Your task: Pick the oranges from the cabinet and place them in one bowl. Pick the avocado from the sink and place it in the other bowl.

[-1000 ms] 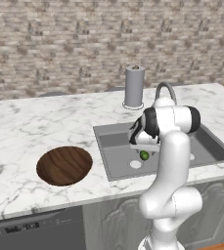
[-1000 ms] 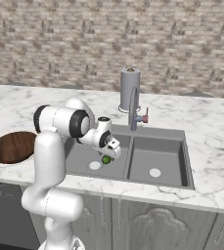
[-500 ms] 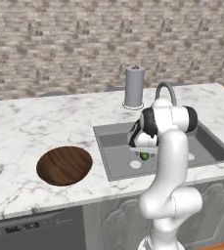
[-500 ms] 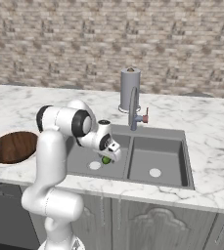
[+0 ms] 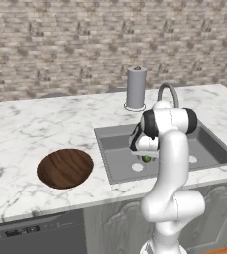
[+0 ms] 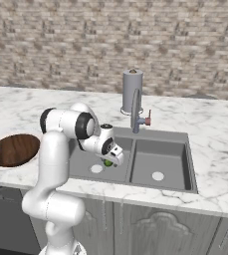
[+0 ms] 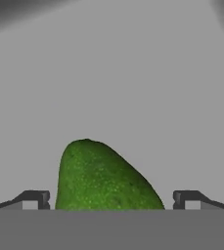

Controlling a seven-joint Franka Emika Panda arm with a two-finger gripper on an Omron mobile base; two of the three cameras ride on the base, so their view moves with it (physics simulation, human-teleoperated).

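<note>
Even, bright, diffuse light covers the marble worktop (image 5: 30, 129) and brick wall (image 6: 60, 45), with no glare and only faint shadows. The sink (image 6: 177, 169) basin is dimmer, its inner walls shaded grey. Both base views are sharp to the edges, without distortion. In the hand view the avocado (image 7: 101, 178) is crisp and well lit, while darker soft gradients fill the upper corners.

**A home kitchen**

This place is a kitchen. A white marble counter (image 5: 45, 129) runs under a brick wall (image 5: 85, 44). A double grey sink (image 6: 163, 159) with a faucet (image 6: 135, 110) sits in it, a paper towel roll (image 5: 136, 88) at 12 o'clock. Carved cabinet doors (image 6: 155, 226) and a dishwasher (image 5: 35, 233) stand below.
</note>
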